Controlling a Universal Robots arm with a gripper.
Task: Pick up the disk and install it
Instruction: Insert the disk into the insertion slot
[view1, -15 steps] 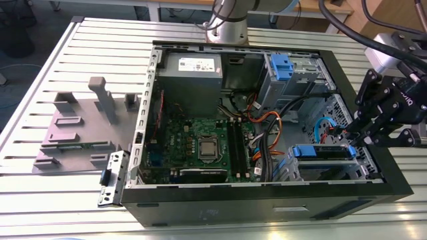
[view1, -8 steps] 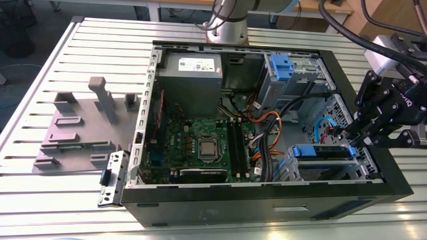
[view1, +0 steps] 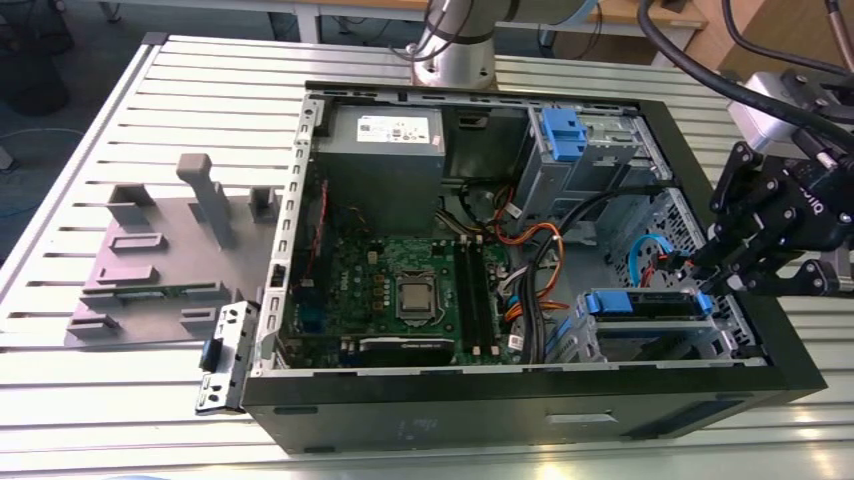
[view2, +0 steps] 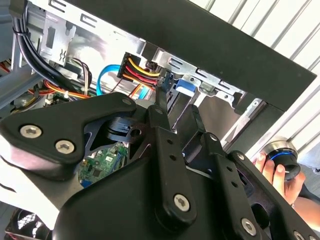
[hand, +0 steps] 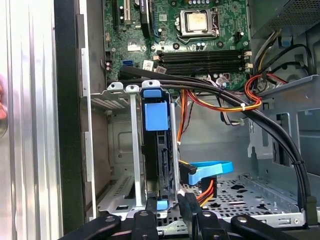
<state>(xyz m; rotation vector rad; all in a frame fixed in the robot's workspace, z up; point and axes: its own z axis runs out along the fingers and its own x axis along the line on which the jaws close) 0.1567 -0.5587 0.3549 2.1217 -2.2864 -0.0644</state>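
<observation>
The disk (view1: 647, 303) in its blue carrier frame sits on edge in the metal drive cage (view1: 601, 340) at the front corner of the open computer case, on the exterior view's right. My gripper (view1: 697, 272) hangs over the case's right wall at the disk's outer end. In the first wrist view the disk (hand: 156, 150) stands between the cage rails, and my gripper (hand: 165, 207) has one finger on each side of the disk's near end, part open. In the second wrist view the gripper (view2: 175, 107) reaches to the blue carrier (view2: 184, 85) by the red and yellow cables.
Black, orange and blue cables (hand: 225, 97) run across the bay beside the cage. The motherboard (view1: 400, 290) and power supply (view1: 384, 135) fill the case's left half; another blue carrier (view1: 561, 135) sits at the back. A grey fixture (view1: 167, 250) lies left of the case. A person's hand (view2: 277, 172) is outside the case wall.
</observation>
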